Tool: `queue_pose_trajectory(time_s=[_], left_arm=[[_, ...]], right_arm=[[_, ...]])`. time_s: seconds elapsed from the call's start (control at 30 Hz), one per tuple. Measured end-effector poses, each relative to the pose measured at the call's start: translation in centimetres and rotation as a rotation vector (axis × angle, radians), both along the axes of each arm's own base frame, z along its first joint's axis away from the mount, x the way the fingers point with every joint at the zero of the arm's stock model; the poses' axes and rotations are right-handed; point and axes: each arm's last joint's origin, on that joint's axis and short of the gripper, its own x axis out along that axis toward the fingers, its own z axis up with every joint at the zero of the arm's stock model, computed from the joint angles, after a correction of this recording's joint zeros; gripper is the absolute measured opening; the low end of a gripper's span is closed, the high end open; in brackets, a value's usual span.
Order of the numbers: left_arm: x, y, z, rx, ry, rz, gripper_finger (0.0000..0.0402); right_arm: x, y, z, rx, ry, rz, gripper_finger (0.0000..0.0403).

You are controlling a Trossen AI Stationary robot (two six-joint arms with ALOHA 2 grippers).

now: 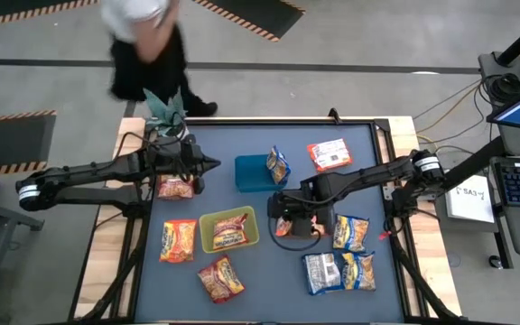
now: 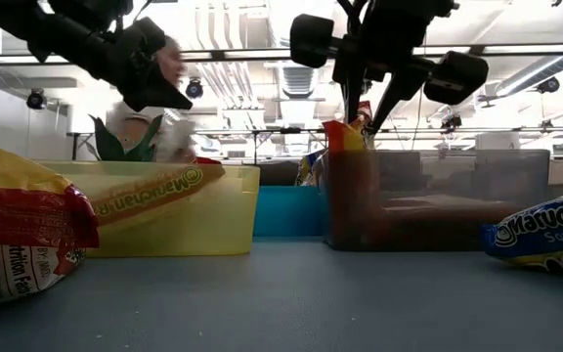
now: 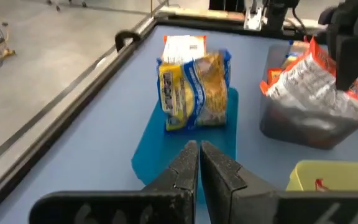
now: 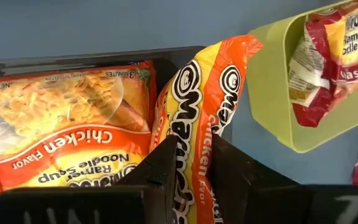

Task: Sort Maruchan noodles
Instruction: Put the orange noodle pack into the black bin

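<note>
My right gripper [image 4: 194, 149] hangs over the black tray [image 2: 428, 200], shut on an orange noodle packet [image 4: 197, 93] that stands on edge. A second orange packet [image 4: 61, 124] lies flat in that tray. My left gripper [image 3: 199, 149] is shut and empty, in the air left of the blue tray [image 1: 249, 173]. A blue-and-yellow packet [image 3: 194, 90] stands upright in the blue tray. The yellow-green tray [image 1: 208, 236] holds a red packet [image 1: 231, 230]. Several more packets lie loose on the table. My right gripper pinches the orange packet between its two fingers at its upper edge [image 4: 194, 134]. The fingers come steeply from above and point down into the black tray. The packet stands on edge below them, beside the flat packet; its lower end is hidden inside the tray.
Loose packets lie at the left [image 1: 176, 188], front left [image 1: 178, 240], front middle [image 1: 220, 278], far right [image 1: 329, 153] and front right [image 1: 350, 232], [image 1: 339, 271]. A person [image 1: 147, 45] stands beyond the table's far edge. Free table shows between the trays and the near edge.
</note>
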Motion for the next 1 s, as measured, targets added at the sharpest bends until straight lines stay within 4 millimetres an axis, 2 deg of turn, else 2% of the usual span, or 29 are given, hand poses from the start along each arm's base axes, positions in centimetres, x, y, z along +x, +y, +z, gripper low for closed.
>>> queue_pose_trajectory(time_s=[0.23,0.5,0.67,0.87,1.0], left_arm=[[0.1,0.0,0.2,0.006,-0.018,0.0,0.0],[0.1,0.1,0.4,0.014,-0.039,0.0,0.0],[0.2,0.1,0.5,0.014,-0.051,0.002,0.0],[0.2,0.1,0.5,0.014,-0.051,0.001,0.0],[0.2,0.1,0.5,0.014,-0.052,0.002,0.0]], right_arm=[[0.4,0.0,0.2,0.064,-0.031,-0.148,0.0085],[0.5,0.0,0.8,0.114,-0.068,-0.239,0.0137],[0.1,-0.3,1.6,0.039,-0.107,-0.329,0.0159],[-1.6,-0.7,3.7,0.025,-0.133,-0.407,0.0154],[-1.6,-0.9,3.8,0.041,-0.147,-0.434,0.013]])
